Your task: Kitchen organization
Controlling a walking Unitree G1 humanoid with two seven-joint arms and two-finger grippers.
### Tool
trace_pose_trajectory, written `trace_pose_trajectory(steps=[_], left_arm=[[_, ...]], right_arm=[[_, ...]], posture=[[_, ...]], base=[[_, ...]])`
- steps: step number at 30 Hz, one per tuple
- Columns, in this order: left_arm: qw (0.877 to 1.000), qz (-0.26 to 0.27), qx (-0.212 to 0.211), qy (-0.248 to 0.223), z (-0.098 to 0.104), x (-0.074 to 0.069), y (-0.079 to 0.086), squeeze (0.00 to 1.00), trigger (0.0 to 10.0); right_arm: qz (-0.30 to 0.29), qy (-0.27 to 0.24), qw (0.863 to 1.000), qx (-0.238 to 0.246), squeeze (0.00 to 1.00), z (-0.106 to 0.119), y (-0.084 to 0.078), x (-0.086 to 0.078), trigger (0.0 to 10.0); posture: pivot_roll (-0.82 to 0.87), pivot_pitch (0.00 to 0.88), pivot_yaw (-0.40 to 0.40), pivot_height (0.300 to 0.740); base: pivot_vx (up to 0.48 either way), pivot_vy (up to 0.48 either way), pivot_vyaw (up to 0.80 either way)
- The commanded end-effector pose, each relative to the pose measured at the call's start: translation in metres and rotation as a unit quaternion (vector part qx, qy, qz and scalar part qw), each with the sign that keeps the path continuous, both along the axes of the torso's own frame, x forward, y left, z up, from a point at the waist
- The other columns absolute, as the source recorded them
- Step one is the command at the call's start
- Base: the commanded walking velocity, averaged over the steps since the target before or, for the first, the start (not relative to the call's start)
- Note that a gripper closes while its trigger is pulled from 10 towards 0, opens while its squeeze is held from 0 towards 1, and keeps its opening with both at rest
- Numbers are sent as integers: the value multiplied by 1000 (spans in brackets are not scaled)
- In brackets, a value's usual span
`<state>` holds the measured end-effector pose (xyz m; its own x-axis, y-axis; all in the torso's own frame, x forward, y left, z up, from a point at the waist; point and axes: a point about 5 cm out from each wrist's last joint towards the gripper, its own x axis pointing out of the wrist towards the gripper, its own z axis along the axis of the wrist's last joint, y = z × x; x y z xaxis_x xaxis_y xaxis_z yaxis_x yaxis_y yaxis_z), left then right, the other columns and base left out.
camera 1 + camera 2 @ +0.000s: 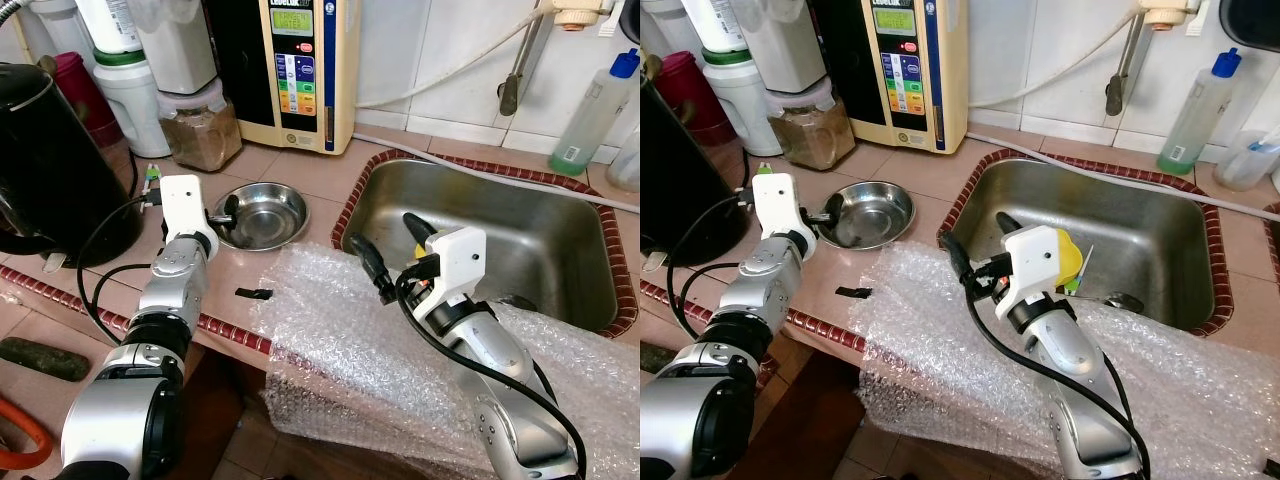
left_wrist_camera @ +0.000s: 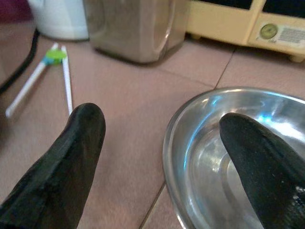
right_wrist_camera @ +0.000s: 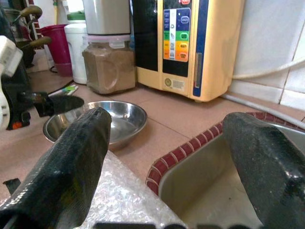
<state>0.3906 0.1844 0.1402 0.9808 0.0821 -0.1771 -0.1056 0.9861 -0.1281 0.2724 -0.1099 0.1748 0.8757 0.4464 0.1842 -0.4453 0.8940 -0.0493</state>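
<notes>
Two grippers are in view, both released. Left gripper (image 1: 222, 215), left of centre, straddles the rim of the steel bowl (image 1: 262, 215), one finger inside and one outside. Right gripper (image 1: 385, 250), at centre, hovers above bubble wrap (image 1: 340, 340) beside the sink (image 1: 560, 250).

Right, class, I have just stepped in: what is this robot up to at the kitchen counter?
The left gripper is open at the steel bowl on the counter, one finger outside its rim, one over the inside. The right gripper is open above the sink's near edge, holding nothing. Bubble wrap drapes over the counter edge.
</notes>
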Motion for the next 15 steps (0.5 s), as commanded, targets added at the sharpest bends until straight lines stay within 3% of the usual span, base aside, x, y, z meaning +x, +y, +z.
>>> trace_pose_trajectory(steps=[1,2,3,4,6,10,15], left_arm=[[999,-7,-40,33,-3,2,-4,0,10000],[998,-10,-52,43,-5,2,-5,0,7686],[997,-17,-58,53,-6,2,-7,0,3255],[996,-28,-61,62,-8,2,-9,0,471],[995,-36,-65,73,-9,2,-11,0,0],[993,-43,-63,94,-12,1,-11,0,0],[993,-58,-31,100,-12,0,-6,0,0]], right_arm=[[12,-2,1000,-4,0,2,4,-4,10000],[14,-2,1000,-6,0,2,5,-5,10000],[17,-2,1000,-9,0,2,6,-5,10000],[19,-2,1000,-13,0,2,7,-6,10000],[23,-1,1000,-16,0,3,8,-7,10000],[31,2,999,-23,0,1,10,-8,10000],[39,8,999,-34,0,-1,11,-9,10000]], posture=[[-76,58,75,740],[-76,58,75,740],[-76,58,75,740],[-77,57,77,740],[-78,56,78,740],[-79,52,86,740],[-75,47,86,740]], base=[[0,0,0],[0,0,0],[0,0,0],[0,0,0],[0,0,0],[0,0,0],[0,0,0]])
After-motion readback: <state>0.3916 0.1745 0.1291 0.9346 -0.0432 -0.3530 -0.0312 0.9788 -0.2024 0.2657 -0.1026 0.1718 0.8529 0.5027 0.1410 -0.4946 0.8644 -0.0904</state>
